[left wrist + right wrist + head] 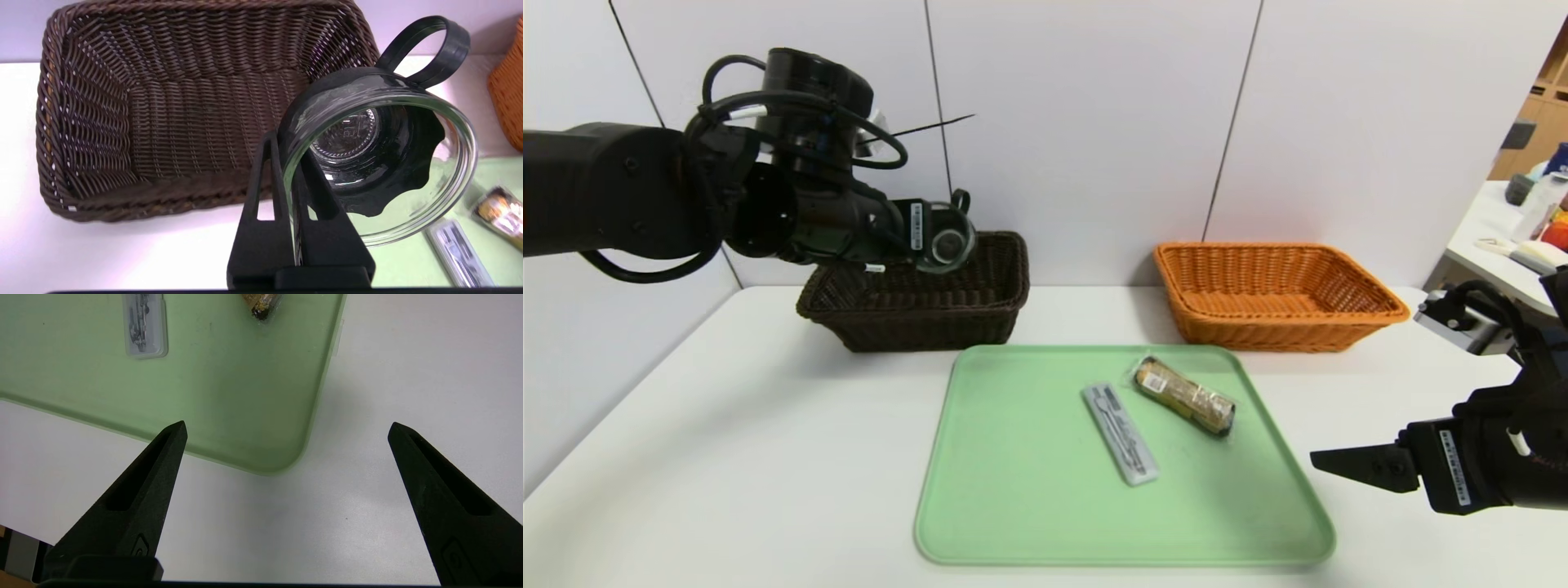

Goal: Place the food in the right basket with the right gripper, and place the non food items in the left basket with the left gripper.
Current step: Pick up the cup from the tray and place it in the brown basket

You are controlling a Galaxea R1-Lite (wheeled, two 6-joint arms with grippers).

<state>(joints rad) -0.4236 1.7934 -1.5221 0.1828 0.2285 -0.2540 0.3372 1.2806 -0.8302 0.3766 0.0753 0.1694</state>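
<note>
Glass jar (380, 163) pinched at its rim in left tool (296, 171), above dark basket (122, 122).

Lab/test cell: bare white table (768, 425) w/ plain panel walls (1094, 122), cluttered desk (1494, 237) beyond right edge.

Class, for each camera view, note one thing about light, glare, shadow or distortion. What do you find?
Head view: the long green plastic tray casts a soft shadow on the white table. Left wrist view: the clear glass jar in the left claw distorts the tray behind it and catches glints; the table glares white. Right wrist view: the right claw looms large, faint shadows beneath.
</note>
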